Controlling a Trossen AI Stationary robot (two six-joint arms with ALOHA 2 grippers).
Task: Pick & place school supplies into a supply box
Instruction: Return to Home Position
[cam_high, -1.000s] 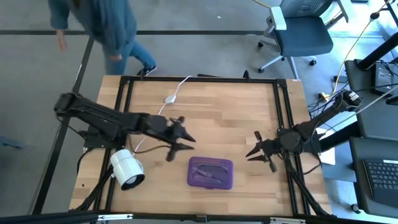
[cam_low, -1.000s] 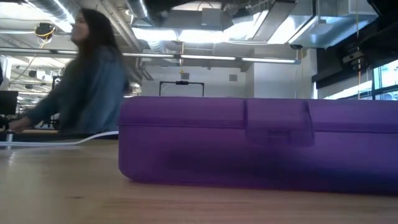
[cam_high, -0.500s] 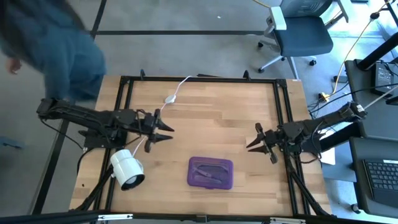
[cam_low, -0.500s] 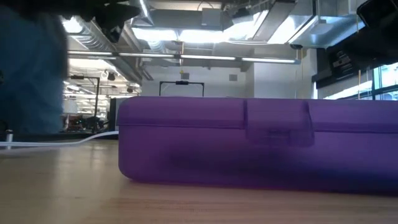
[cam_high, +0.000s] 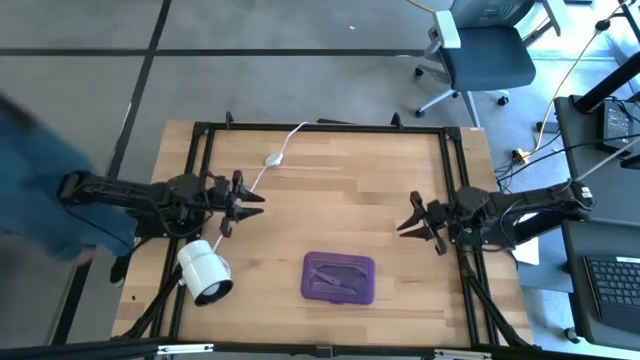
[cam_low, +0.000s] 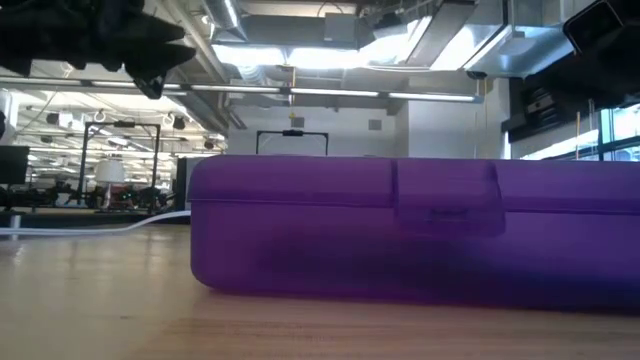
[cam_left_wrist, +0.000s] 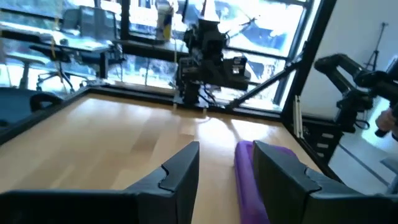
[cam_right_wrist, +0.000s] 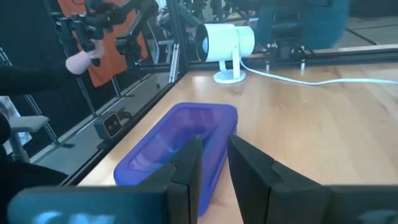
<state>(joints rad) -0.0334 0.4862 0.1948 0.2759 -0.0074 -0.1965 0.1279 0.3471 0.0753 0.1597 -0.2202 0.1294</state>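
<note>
The purple supply box (cam_high: 339, 277) lies flat and closed on the table near its near edge, between the two arms. It fills the low view (cam_low: 420, 230). Thin dark shapes of the school supplies (cam_high: 336, 279) show faintly through its lid. My left gripper (cam_high: 250, 205) hangs open over the table's left part, well left of the box; its wrist view (cam_left_wrist: 227, 171) sees the box (cam_left_wrist: 252, 180) ahead. My right gripper (cam_high: 405, 222) is open to the right of the box and slightly farther back, and points at the box (cam_right_wrist: 180, 143) in its wrist view (cam_right_wrist: 214, 165).
A white cylindrical lamp (cam_high: 205, 272) stands near the table's near-left corner, just below my left gripper. Its white cable with an oval switch (cam_high: 272, 158) runs to the far edge. A person in blue (cam_high: 40, 200) is beside the table's left side. Bare wood lies between the arms.
My left arm has drawn back from beside the box toward the table's left edge, its gripper staying open. My right gripper has shifted a little toward the far edge. The person has walked from the table's far-left corner round to its left side. The box has not moved.
</note>
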